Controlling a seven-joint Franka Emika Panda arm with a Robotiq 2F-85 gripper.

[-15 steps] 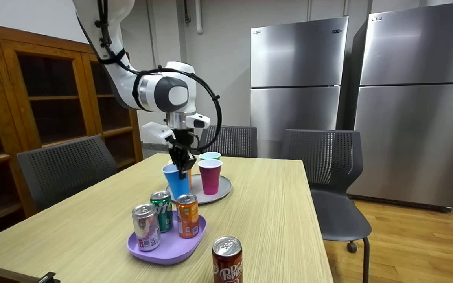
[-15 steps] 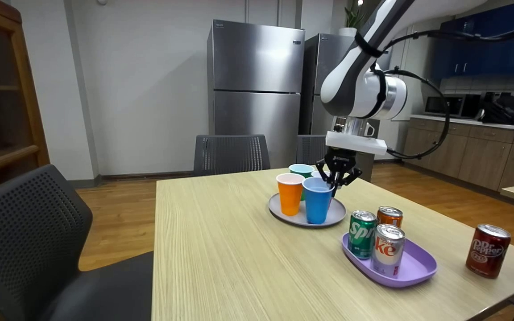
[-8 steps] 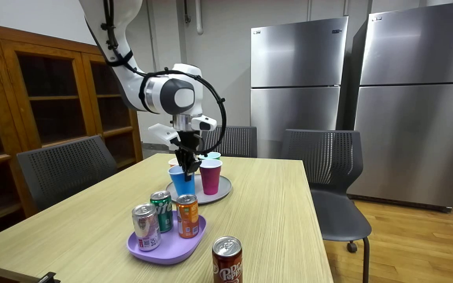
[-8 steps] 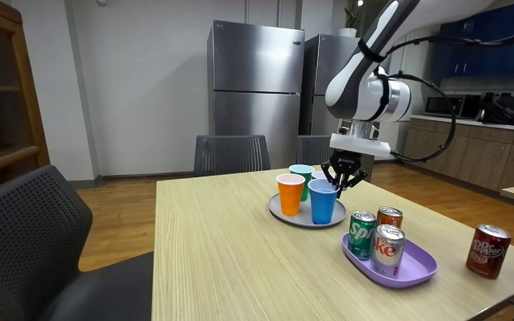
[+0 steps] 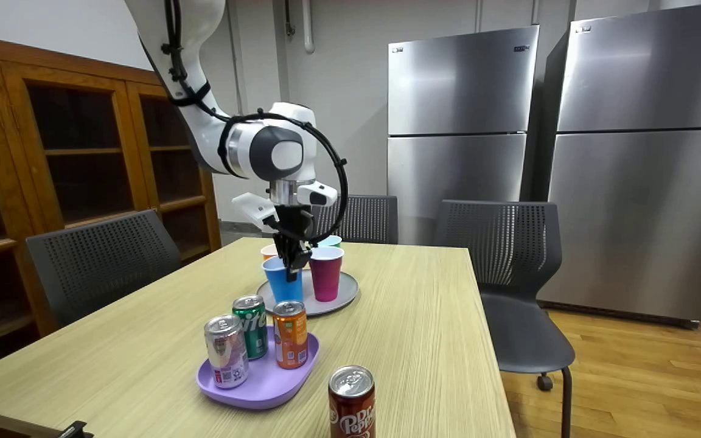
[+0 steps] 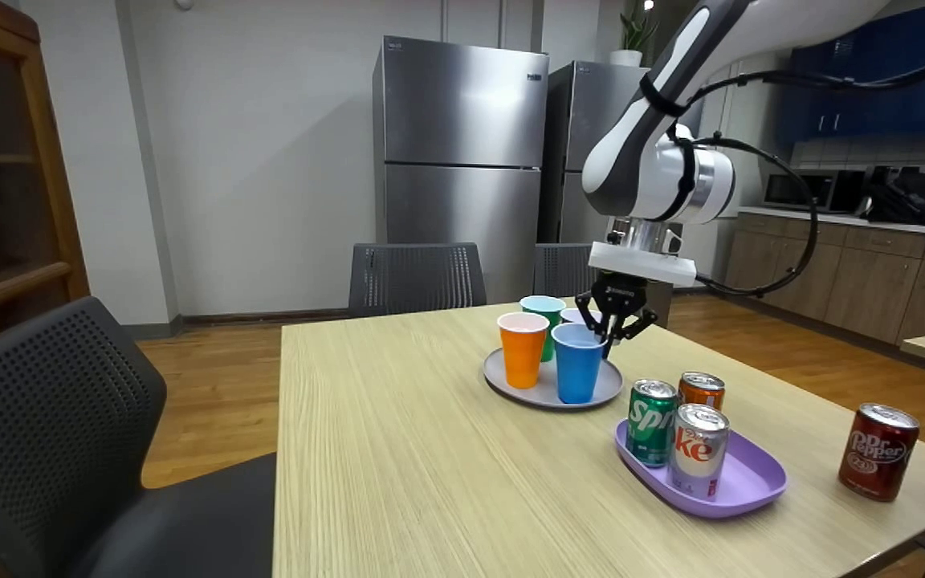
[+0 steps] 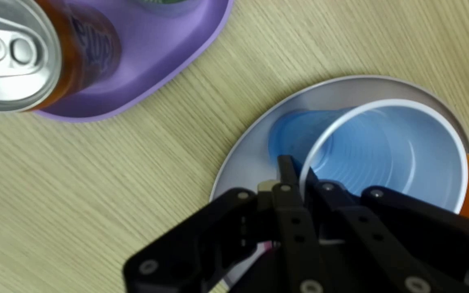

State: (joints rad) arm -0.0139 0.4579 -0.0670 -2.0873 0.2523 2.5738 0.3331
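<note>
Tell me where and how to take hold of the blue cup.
Probably best at the rim of the blue cup, coming down from above on the side away from the orange cup, pinching the wall from inside and outside. Its mouth faces up, and the wall looks thin enough for the tool to straddle, as it does now.

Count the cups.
4: blue cup, rim in the gripper; orange cup, green cup, maroon cup, on the plate. Nested ones could be hidden.
</note>
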